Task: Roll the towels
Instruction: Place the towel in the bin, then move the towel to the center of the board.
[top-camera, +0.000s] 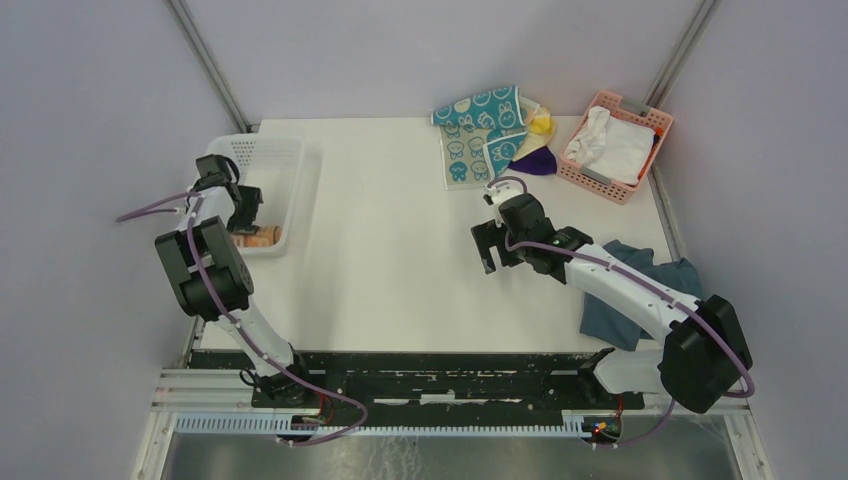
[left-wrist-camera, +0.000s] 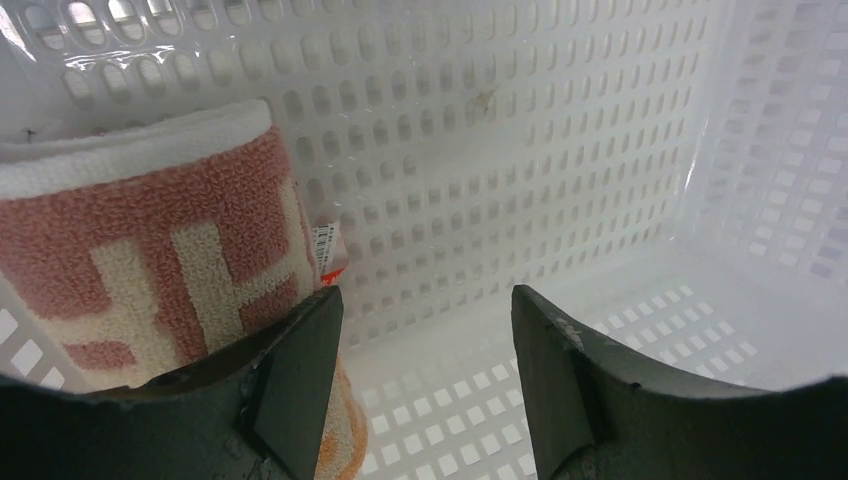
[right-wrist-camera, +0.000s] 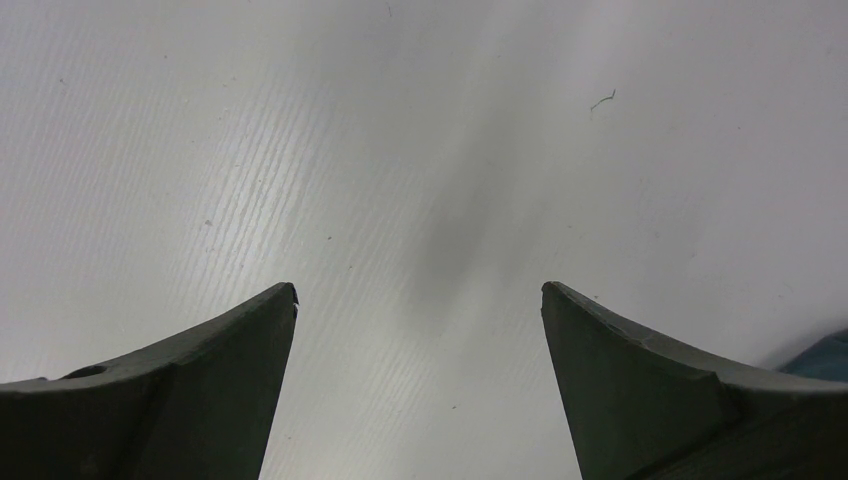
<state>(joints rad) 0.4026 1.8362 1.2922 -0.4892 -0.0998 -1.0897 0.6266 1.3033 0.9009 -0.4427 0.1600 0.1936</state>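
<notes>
- Left claw (left-wrist-camera: 428, 300): jaws apart, nothing between them, inside white basket (left-wrist-camera: 560, 150) (left of the top view); rolled peach towel (left-wrist-camera: 150, 240) just beside one finger
- Right claw (right-wrist-camera: 420, 290): wide, over worktop (right-wrist-camera: 400, 120)
- Teal towel (top-camera: 483, 128): partly folded over, upper centre-right of the top view

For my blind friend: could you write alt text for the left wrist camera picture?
A rolled peach-orange towel with a cream pattern sits at the left inside a white perforated basket. The dark left gripper stands open at the bottom, nothing between its fingers.
</notes>
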